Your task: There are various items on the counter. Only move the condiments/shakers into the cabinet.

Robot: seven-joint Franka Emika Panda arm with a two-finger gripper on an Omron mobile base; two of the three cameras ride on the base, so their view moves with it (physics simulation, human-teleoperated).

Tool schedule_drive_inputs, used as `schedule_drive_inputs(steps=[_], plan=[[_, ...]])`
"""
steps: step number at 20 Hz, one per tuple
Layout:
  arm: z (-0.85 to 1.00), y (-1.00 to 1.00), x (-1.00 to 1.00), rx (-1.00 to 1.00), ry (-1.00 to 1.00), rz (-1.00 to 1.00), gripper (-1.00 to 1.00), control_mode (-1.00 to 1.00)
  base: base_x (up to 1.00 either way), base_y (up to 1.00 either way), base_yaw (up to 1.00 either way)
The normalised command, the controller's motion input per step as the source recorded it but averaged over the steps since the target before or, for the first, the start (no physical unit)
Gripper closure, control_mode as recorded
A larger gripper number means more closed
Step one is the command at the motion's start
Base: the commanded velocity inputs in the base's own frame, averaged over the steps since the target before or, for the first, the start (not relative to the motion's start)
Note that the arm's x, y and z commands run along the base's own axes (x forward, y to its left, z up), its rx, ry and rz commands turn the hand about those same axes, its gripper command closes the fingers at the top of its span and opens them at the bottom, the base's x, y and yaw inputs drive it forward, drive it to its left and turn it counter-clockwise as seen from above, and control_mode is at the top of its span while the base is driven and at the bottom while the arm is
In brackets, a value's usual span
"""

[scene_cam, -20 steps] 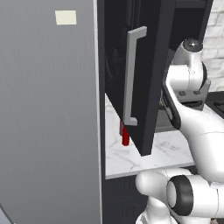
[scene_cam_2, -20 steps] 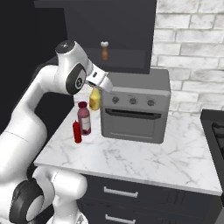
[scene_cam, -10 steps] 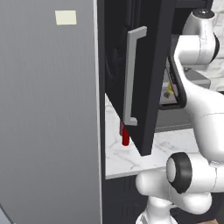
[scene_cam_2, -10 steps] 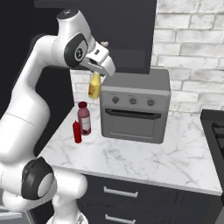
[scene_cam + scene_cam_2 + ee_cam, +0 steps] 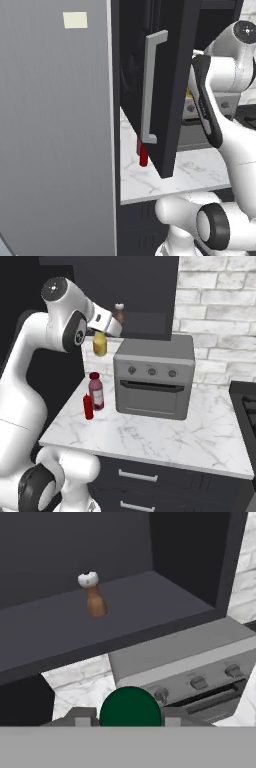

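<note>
Lift has carried the gripper [image 5: 100, 336], pinched on a yellow bottle [image 5: 100, 345], from counter [image 5: 150, 431] level up to the open cabinet [image 5: 125, 627]. Ahead on the shelf stands a brown shaker [image 5: 93, 594]; far below, the red bottle [image 5: 88, 406] waits.

Slim red bottle [image 5: 88, 406], veined white counter [image 5: 150, 436]

Left base view from behind-left, close against open cabinet door [image 5: 170, 85]. Right base view from behind-right, facing counter [image 5: 150, 431] and oven [image 5: 152, 378], both shared. Hand view looking into cabinet shelf [image 5: 75, 627].
</note>
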Motion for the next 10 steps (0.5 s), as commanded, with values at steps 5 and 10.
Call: schedule_drive_inputs(steps=[5,10], plan=[[0.20,0.29,-0.15,-0.06,-0.32,0.10,1.00,-1.00,0.00,0.00,0.00],[0.12,0.22,-0.01,-0.03,-0.06,0.04,1.00,-1.00,0.00,0.00,0.00]])
